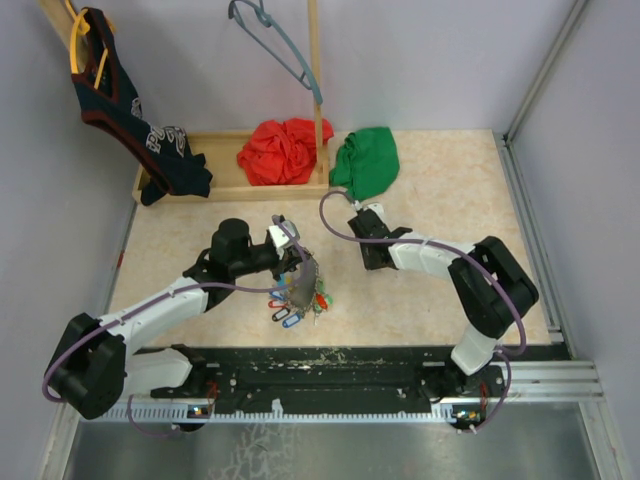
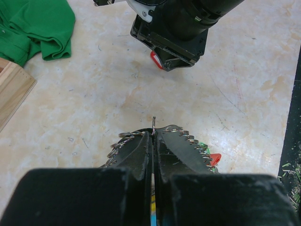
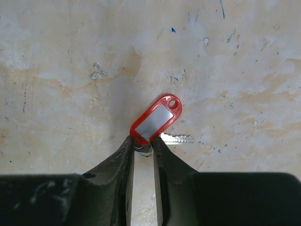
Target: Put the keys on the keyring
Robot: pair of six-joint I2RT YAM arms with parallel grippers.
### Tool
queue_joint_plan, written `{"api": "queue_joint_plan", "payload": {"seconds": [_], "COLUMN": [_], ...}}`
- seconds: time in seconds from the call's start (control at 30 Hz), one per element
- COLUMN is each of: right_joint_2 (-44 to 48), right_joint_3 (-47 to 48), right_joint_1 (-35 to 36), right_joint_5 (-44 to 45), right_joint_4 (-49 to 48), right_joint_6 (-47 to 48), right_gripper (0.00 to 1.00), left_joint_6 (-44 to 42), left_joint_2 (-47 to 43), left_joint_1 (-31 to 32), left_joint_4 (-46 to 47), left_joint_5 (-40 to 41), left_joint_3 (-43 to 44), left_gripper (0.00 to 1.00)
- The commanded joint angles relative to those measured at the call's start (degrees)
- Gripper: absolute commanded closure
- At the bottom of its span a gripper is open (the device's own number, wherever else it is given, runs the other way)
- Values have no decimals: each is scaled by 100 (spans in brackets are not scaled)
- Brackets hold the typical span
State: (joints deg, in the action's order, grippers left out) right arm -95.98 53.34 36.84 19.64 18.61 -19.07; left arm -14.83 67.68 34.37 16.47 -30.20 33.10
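My right gripper (image 3: 143, 143) is closing on the split ring of a silver metal key with a red plastic tag (image 3: 157, 117), down at the beige table (image 3: 70, 56). My left gripper (image 2: 154, 136) is clamped on the large grey wire keyring (image 2: 154, 123), its tip poking forward. Next, I judge, I thread that ring onto the tip (a tiny target). I count one loose key, one keyring, and at least four tagged keys (image 1: 292, 310) hanging there.
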Motion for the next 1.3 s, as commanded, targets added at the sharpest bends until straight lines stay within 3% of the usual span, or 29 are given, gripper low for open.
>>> {"api": "queue_joint_plan", "payload": {"seconds": [0.0, 0.2, 0.33, 0.47, 0.77, 1.27], "right_joint_2": [18, 82, -122, -181, -36, -405], "right_joint_3": [85, 464, 689, 719, 783, 659], "right_joint_1": [-45, 236, 523, 561, 497, 498], "right_joint_5": [224, 880, 1341, 1184, 989, 1562], "right_joint_4": [409, 1075, 1357, 1317, 954, 327], "right_joint_6": [60, 198, 237, 189, 219, -552], "right_gripper": [84, 99, 100, 100, 70, 74], "left_joint_6": [28, 28, 27, 33, 32, 33], "left_joint_2": [-125, -133, -139, -178, -177, -185], "left_joint_1": [26, 26, 30, 32, 46, 61], "left_joint_4": [137, 137, 137, 133, 137, 129], "left_joint_5": [-82, -76, -79, -64, -65, -51], "left_joint_3": [169, 170, 170, 164, 161, 161], "left_gripper": [100, 100, 100, 100, 100, 100]}}
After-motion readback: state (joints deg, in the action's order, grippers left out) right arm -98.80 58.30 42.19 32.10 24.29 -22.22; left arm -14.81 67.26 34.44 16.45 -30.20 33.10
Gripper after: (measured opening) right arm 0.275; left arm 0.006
